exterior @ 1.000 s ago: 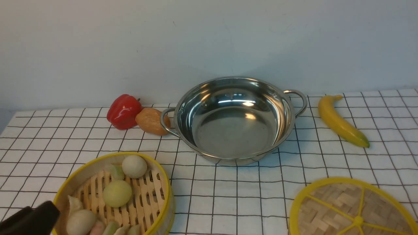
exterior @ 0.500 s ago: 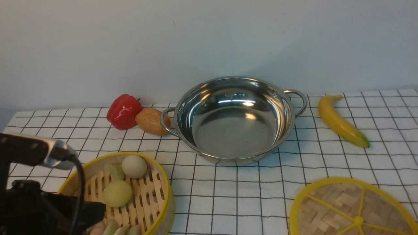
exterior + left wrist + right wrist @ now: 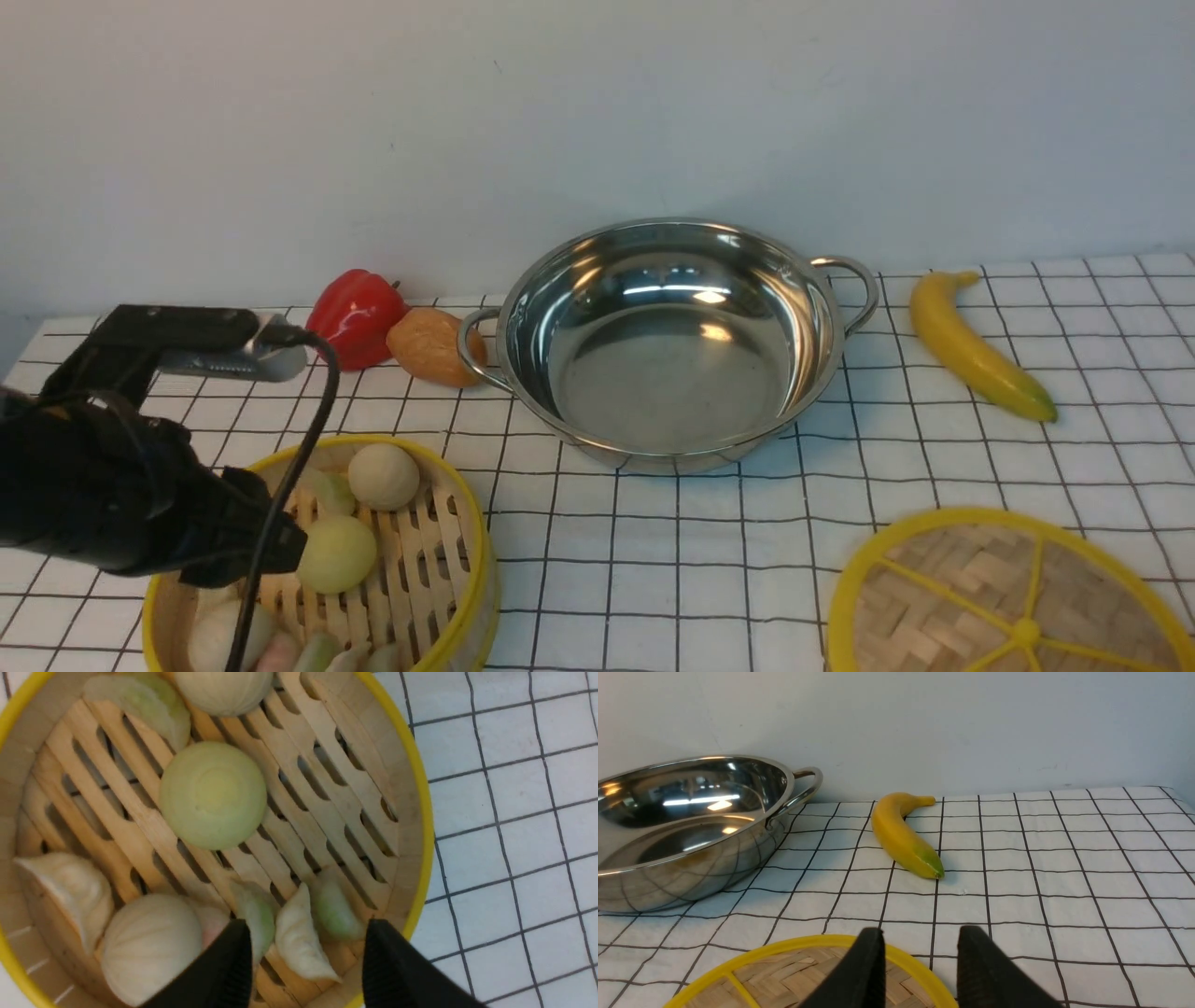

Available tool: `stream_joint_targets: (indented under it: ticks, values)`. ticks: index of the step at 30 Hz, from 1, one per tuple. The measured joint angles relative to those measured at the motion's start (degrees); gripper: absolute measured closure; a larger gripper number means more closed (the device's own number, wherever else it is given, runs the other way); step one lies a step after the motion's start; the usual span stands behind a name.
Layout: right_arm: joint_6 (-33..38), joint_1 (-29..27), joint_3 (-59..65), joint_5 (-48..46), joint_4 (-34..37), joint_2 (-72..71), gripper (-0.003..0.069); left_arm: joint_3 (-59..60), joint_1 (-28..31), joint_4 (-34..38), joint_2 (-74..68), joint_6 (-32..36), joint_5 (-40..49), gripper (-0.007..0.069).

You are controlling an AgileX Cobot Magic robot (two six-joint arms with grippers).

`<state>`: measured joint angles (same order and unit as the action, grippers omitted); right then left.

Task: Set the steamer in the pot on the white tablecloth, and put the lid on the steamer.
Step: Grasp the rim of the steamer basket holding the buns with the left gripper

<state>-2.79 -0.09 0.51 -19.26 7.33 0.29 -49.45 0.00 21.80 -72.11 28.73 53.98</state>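
Plainly, left fingers (image 3: 229,970) and right fingers (image 3: 859,975) stand apart; yellow-rimmed slatted steamer (image 3: 135,812) holds dumplings (image 3: 299,938).

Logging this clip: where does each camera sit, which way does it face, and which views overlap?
Front view: between the arms, facing forward over the white tablecloth to the pot; left arm shows over the steamer.
Left wrist view: looks down into the steamer; left gripper shows, jaws open.
Right wrist view: low, facing the pot and banana over the lid; right gripper, jaws open.
Shared: front and left wrist both show the steamer.
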Motion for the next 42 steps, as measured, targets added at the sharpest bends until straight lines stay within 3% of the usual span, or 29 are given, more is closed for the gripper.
stream_joint_targets:
  ticks: [3,10,13,16,19,23,31,42]
  values:
    - [0.0,0.0,0.0,0.0,0.0,0.0,0.0419,-1.7,-6.0,0.1,-2.0,3.2,-0.1,0.0308]
    - [0.0,0.0,0.0,0.0,0.0,0.0,0.0419,-3.6,-15.7,-1.8,-6.6,-4.4,-3.3,0.0308]
    - [0.0,0.0,0.0,0.0,0.0,0.0,0.0419,-4.6,-18.4,-5.8,-9.5,-12.2,-4.7,0.0308]
    - [0.0,0.0,0.0,0.0,0.0,0.0,0.0419,-6.5,-20.1,-13.8,-15.0,-27.0,-5.1,0.0308]
    - [0.0,0.0,0.0,0.0,0.0,0.0,0.0419,-8.2,-20.8,-18.5,-18.9,-34.9,-4.8,0.0308]
    - [0.0,0.0,0.0,0.0,0.0,0.0,0.0419,-9.5,-21.5,-17.8,-21.4,-39.5,-5.0,0.0308]
    - [0.0,0.0,0.0,0.0,0.0,0.0,0.0419,-10.1,-22.8,-9.7,-22.2,-41.3,-7.8,0.0308]
    - [0.0,0.0,0.0,0.0,0.0,0.0,0.0419,-10.2,-24.3,-9.9,-25.1,-44.3,-11.0,0.0308]
